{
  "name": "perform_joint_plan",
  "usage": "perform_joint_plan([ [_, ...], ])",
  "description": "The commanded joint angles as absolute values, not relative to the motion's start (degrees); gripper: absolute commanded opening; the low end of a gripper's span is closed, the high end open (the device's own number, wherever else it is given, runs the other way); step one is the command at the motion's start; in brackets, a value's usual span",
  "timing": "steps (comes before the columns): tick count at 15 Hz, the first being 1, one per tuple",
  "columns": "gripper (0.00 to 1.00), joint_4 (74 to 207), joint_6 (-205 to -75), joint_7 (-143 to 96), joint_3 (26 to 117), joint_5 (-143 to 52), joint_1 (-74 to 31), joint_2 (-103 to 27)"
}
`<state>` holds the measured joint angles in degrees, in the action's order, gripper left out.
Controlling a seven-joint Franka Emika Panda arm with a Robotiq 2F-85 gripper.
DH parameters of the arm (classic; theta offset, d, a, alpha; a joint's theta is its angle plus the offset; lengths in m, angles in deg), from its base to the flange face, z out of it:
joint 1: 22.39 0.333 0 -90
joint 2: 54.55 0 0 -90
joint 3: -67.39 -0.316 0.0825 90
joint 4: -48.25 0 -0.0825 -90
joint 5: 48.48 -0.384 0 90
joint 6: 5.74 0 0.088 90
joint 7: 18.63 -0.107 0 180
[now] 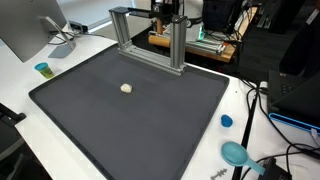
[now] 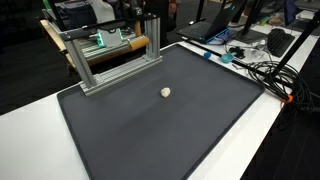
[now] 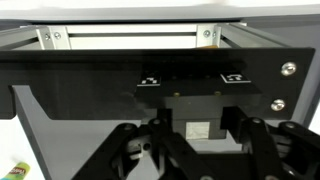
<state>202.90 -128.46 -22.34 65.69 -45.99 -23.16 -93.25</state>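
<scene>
My gripper [image 1: 168,14] hangs high at the back of the table, above the aluminium frame [image 1: 146,45], which also shows in an exterior view [image 2: 110,55]. In the wrist view the gripper [image 3: 200,140] has its black fingers spread apart, open, on either side of a dark block with a white label [image 3: 200,129]. A black panel with two white markers [image 3: 150,75] lies behind it. I cannot tell if the fingers touch the block. A small cream ball [image 1: 126,88] lies alone on the dark mat [image 1: 130,125], far from the gripper; it shows in both exterior views [image 2: 165,92].
The mat [image 2: 160,135] sits on a white table. A small blue cap [image 1: 226,121] and a teal object [image 1: 236,153] lie off one side of the mat, and a small cup [image 1: 42,69] and a monitor [image 1: 28,25] off the other. Cables [image 2: 265,70] crowd one table edge.
</scene>
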Motion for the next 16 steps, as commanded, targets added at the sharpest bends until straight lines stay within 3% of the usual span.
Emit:
perform_joint_plan([
  [1, 0.33, 202.15, -127.41, -21.26, 66.05, -45.92, -22.97, -93.06],
  [4, 0.33, 201.77, -126.48, -21.37, 65.54, -45.3, -23.04, -92.72],
  [5, 0.83, 201.66, -126.1, -21.03, 65.59, -45.26, -22.95, -92.69],
  [7, 0.86, 201.28, -125.4, -20.46, 65.76, -45.27, -22.86, -92.56],
  [9, 0.74, 200.93, -125.11, -20.0, 65.84, -45.26, -22.84, -92.46],
  [10, 0.58, 200.86, -125.04, -19.8, 65.85, -45.28, -22.81, -92.41],
  [14, 0.32, 200.51, -124.4, -19.14, 65.82, -44.98, -22.84, -92.23],
  [16, 0.32, 200.3, -124.11, -19.15, 65.72, -44.78, -22.94, -92.02],
])
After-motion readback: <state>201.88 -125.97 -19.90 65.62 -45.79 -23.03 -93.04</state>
